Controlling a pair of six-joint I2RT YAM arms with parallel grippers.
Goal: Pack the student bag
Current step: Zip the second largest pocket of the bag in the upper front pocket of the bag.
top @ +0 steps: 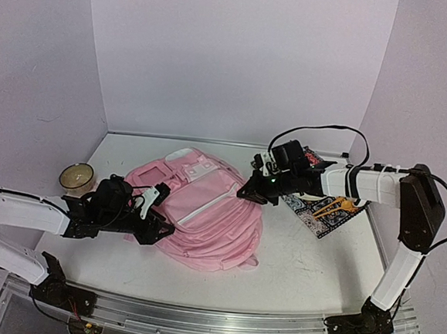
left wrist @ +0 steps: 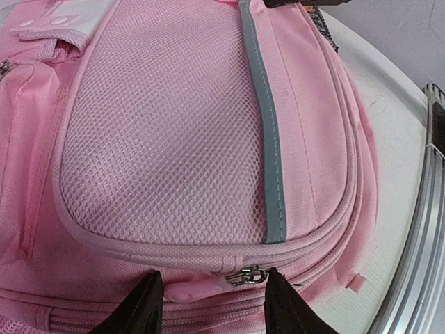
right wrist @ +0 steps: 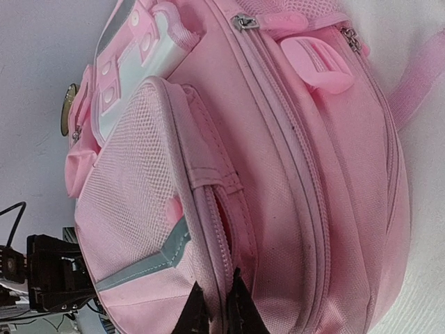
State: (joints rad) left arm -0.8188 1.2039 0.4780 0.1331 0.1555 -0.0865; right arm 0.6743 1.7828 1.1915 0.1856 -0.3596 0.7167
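"Student bag (top: 203, 231) first: where does it lie?"
"Flat on the table (top: 309, 259), between the two grippers, mesh pocket (left wrist: 167, 139) facing up. At its near left edge sits the left gripper (left wrist: 214, 309). The jaws are partly apart and a pink zipper pull (left wrist: 198, 287) lies between the fingers, not clamped."
"And further along?"
"On the bag's right side the right gripper (right wrist: 217, 313) rests on a pocket seam (right wrist: 222, 229). Its fingers are almost together, and whether they pinch a tab or fabric cannot be told."
"Beyond the bag?"
"To its left, a little apart, stands a small bowl (top: 76, 175). To its right, partly under the right arm, lies a patterned book (top: 320, 217)."
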